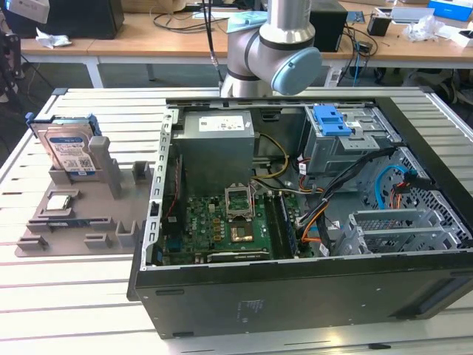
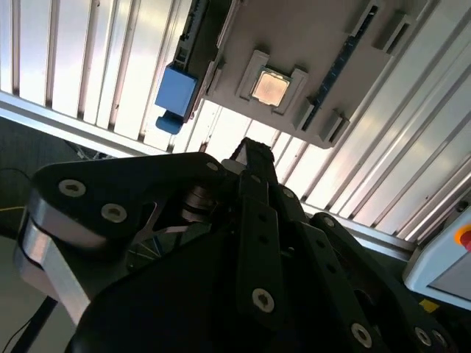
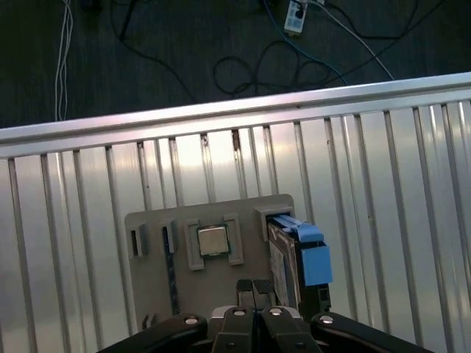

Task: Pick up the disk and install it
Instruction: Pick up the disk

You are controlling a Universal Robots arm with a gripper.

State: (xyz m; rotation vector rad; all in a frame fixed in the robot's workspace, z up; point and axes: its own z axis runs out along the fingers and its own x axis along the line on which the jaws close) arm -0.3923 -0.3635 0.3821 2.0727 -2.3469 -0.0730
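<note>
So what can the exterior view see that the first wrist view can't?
The exterior view has the open computer case and the robot arm beyond it. The first wrist view has the dark floor with cables and the shut, empty fingers. Both have the disk standing on edge in the grey holder, a square chip beside it.

Exterior view: bright, even room light; soft shadow pools inside the computer case (image 1: 295, 296). In both wrist views the ribbed tabletop (image 2: 96, 59) (image 3: 383, 184) glares near-white in patches, and my end effector (image 3: 254, 288) shows dark, underlit against it.
</note>
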